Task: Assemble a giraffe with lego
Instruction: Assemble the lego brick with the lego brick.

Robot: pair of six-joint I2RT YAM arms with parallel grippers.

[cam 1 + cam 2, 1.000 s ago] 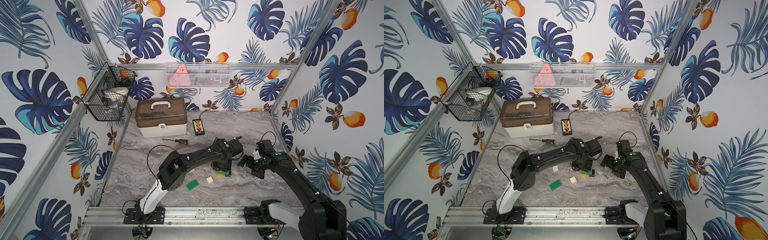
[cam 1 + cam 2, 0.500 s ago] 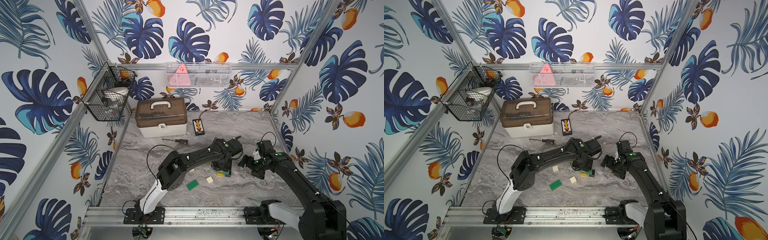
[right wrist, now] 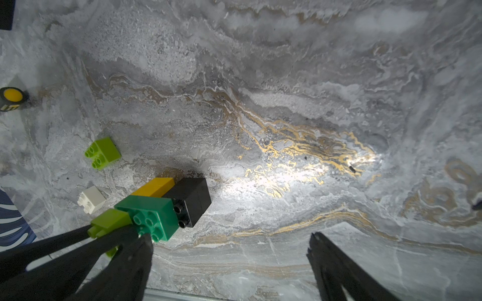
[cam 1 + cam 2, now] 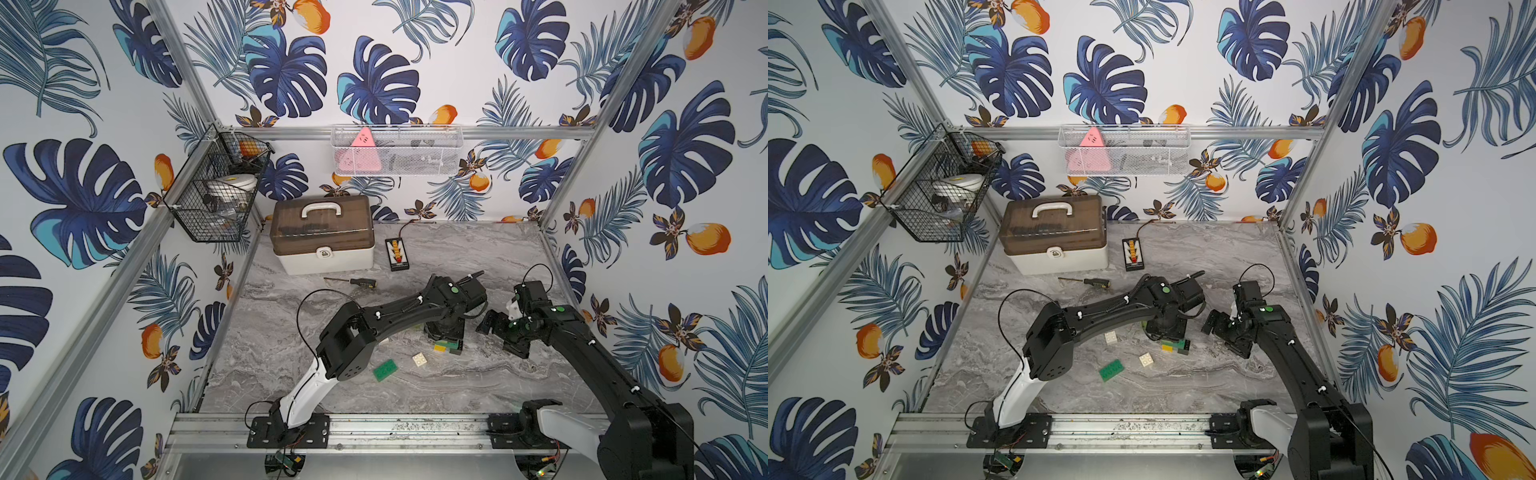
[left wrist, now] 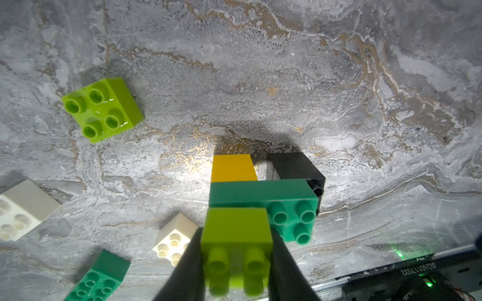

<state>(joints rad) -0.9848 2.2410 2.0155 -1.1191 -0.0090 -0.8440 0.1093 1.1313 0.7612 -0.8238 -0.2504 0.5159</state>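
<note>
The partly built giraffe (image 4: 449, 347) (image 4: 1177, 345) rests mid-table: a yellow brick (image 5: 232, 168) and a black brick (image 5: 294, 165) side by side under a dark green long brick (image 5: 287, 206). My left gripper (image 5: 236, 260) is shut on a lime green brick (image 5: 236, 234) that sits on the yellow-side end of the green one. My right gripper (image 3: 229, 238) (image 4: 500, 332) hovers just right of the stack, open and holding nothing. Loose lego lies around: a lime brick (image 5: 101, 109), two white bricks (image 4: 1145, 359) (image 4: 1111, 337) and a dark green long brick (image 4: 385, 369).
A brown-lidded toolbox (image 4: 322, 235) stands at the back left, with a small black-framed object to its right and a screwdriver (image 4: 353, 282) in front of it. A wire basket (image 4: 216, 187) and a mesh tray (image 4: 395, 149) hang on the walls. The metal rail (image 4: 374, 432) runs along the front.
</note>
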